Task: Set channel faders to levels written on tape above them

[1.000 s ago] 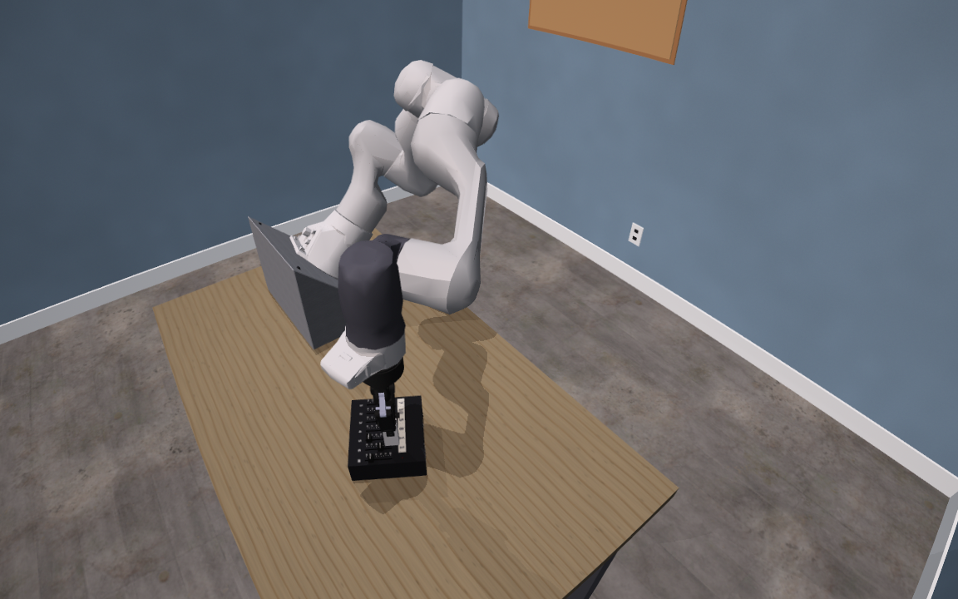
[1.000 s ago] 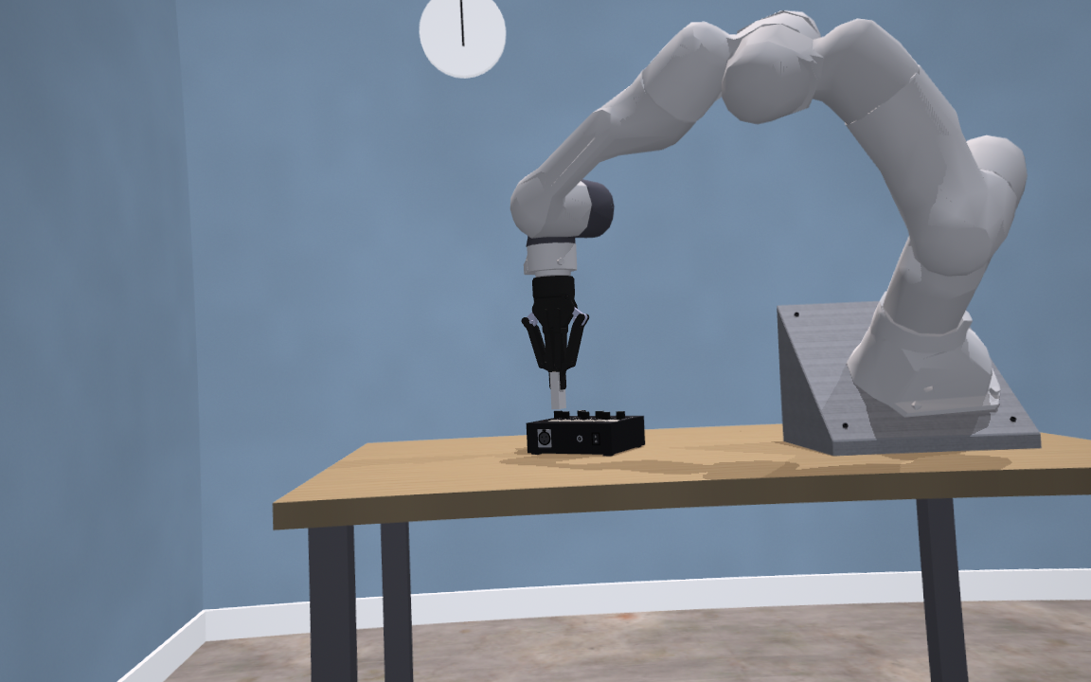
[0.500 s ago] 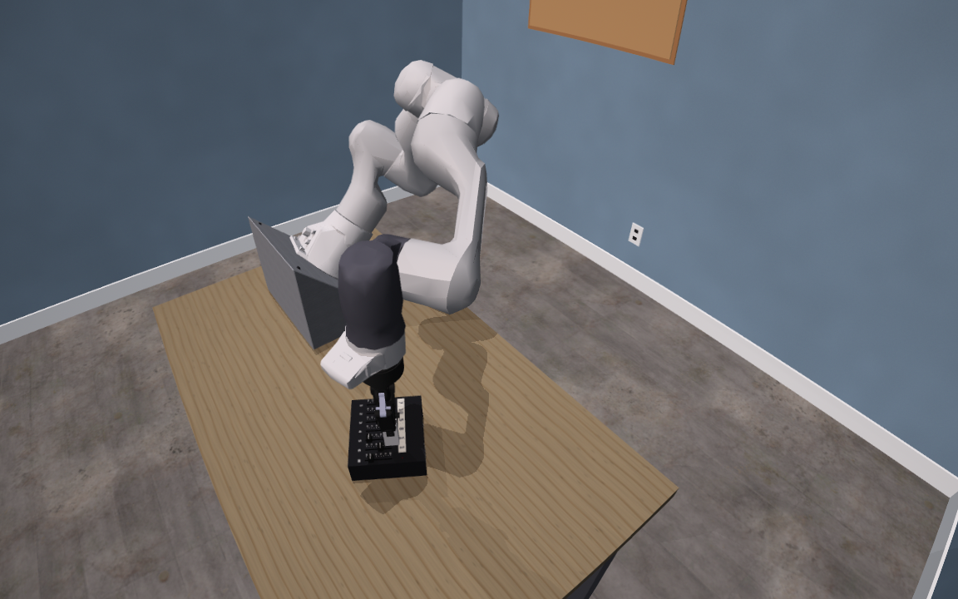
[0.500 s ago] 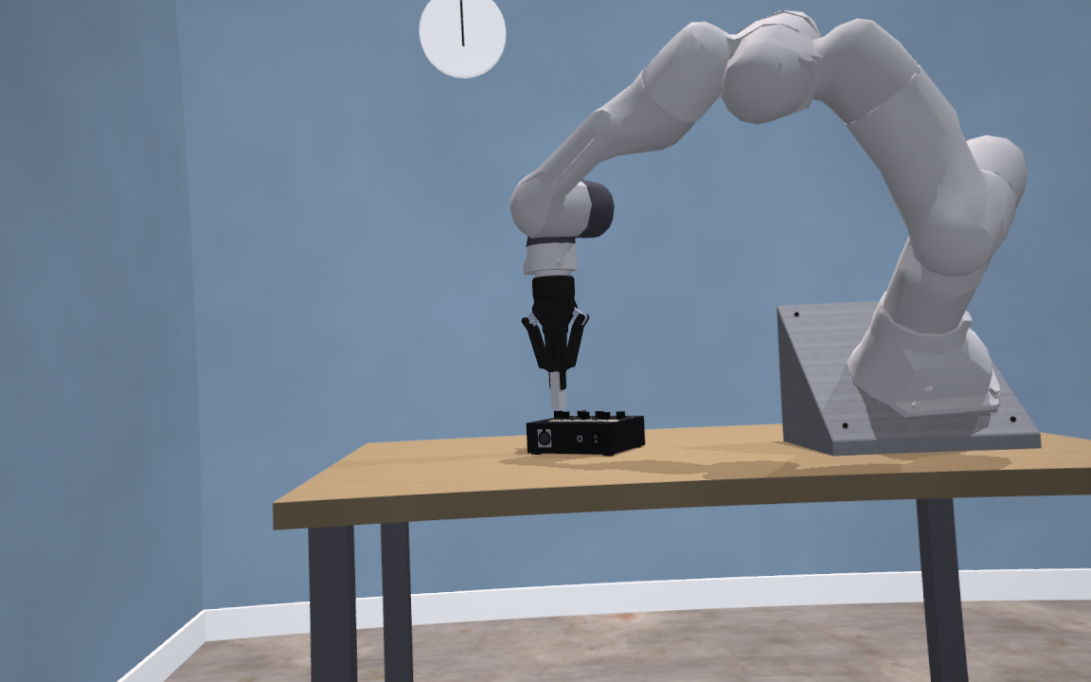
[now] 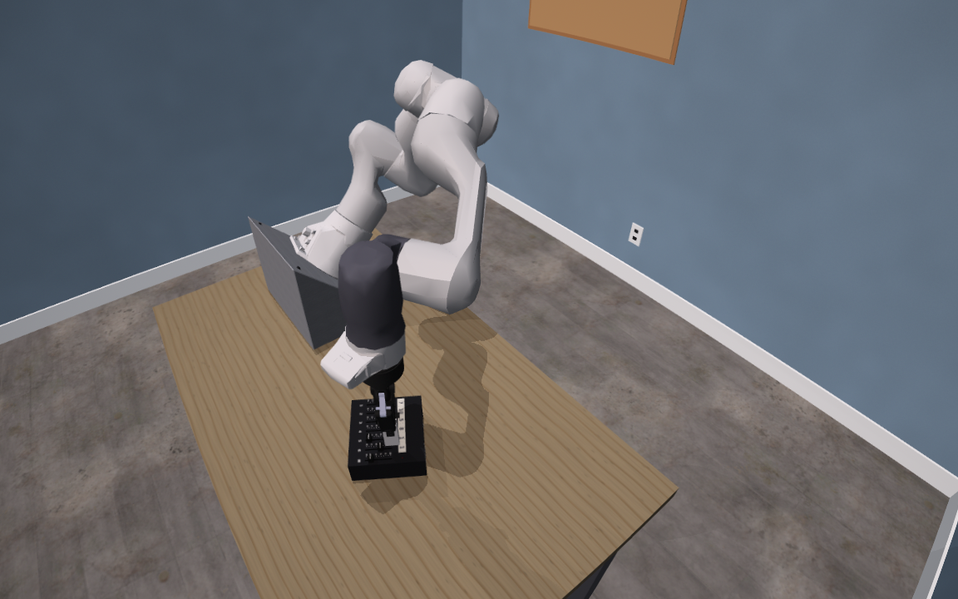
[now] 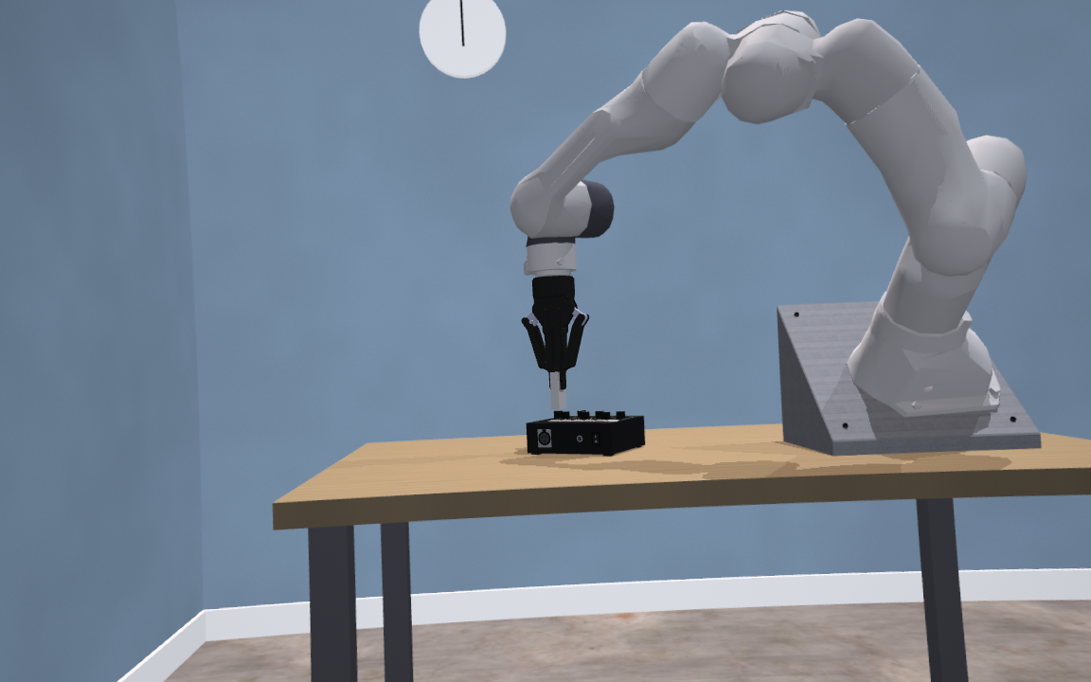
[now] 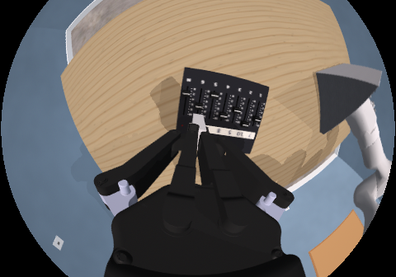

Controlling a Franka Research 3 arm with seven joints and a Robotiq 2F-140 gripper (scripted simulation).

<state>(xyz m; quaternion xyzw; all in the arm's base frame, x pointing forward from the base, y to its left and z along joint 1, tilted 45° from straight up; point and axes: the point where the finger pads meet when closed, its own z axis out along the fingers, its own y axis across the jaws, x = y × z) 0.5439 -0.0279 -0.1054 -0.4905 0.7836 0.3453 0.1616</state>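
Wooden table (image 5: 259,417) under flat lighting desk (image 5: 412,465) (faders running toward arm base), gripper (image 6: 558,398) clenched on a pale piece above.

Wide bare tabletop (image 5: 259,417) surrounds the lighting desk (image 5: 363,467) on every side, with the grey wedge-shaped arm mount (image 5: 281,275) the only obstacle, well apart at the far end.

Bare room, corkboard (image 5: 607,23), wall clock (image 6: 462,33)
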